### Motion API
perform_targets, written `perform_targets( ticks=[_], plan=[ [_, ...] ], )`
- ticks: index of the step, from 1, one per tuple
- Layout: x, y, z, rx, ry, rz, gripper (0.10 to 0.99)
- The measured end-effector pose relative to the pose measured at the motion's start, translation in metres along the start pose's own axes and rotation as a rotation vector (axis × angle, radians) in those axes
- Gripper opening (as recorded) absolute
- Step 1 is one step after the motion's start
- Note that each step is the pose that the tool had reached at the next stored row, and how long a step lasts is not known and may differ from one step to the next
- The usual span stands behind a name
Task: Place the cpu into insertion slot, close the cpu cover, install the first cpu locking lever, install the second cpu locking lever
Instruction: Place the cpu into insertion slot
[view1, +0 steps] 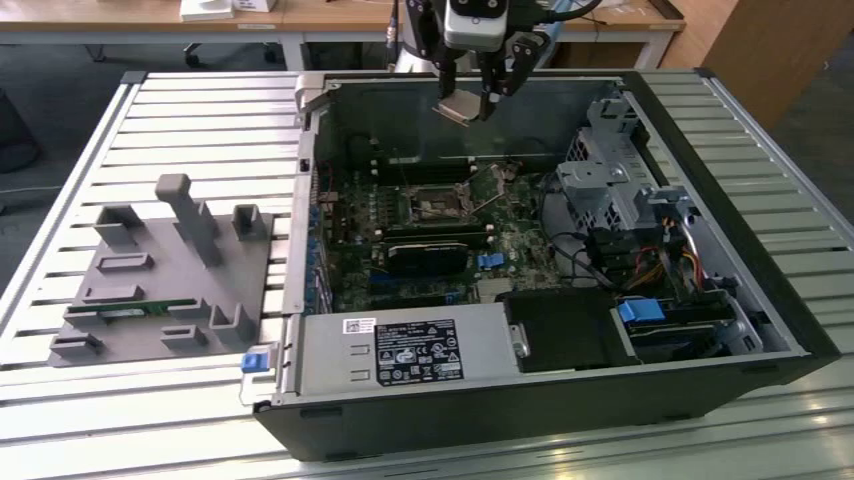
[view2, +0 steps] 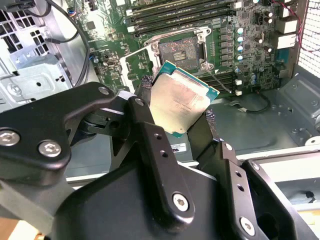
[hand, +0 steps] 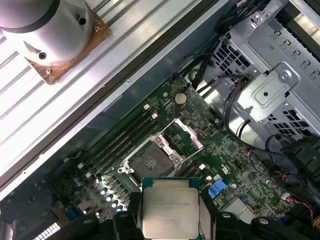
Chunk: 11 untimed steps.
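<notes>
Gripping the cpu (view1: 458, 107) by two opposite edges, the gripper (view1: 470, 100) hangs over the motherboard near the far wall of an open computer case (view1: 747, 250) that lies on a slatted metal table (view1: 200, 110). In the second wrist view its black fingers (view2: 146, 117) are clamped on the chip's sides, and the cpu (view2: 182, 102) is tilted with its dull metal face towards the camera and clear of the board. The green motherboard (view1: 350, 235) covers the floor of the case. Near the board's middle sits the insertion slot (view1: 434, 207), its dark square contact field exposed in both wrist views (view2: 181, 50) (hand: 150, 162). In the first wrist view the cpu cover (hand: 191, 136), a thin silvery frame, stands swung up from one side of the slot, while the cpu (hand: 170, 212) shows face-up between the fingers, well apart from the slot. A grey parts fixture (view1: 147, 290) rests on the table beyond the case's wall on the exterior view's left.
</notes>
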<state>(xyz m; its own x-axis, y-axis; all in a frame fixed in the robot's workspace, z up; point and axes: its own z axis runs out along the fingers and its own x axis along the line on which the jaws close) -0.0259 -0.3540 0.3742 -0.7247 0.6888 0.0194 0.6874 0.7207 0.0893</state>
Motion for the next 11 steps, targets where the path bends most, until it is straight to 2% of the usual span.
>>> perform_targets(
  ticks=[11],
  plan=[
    [0.0002, -0.0002, 0.0002, -0.001, -0.0032, 0.035, 0.541]
  ],
)
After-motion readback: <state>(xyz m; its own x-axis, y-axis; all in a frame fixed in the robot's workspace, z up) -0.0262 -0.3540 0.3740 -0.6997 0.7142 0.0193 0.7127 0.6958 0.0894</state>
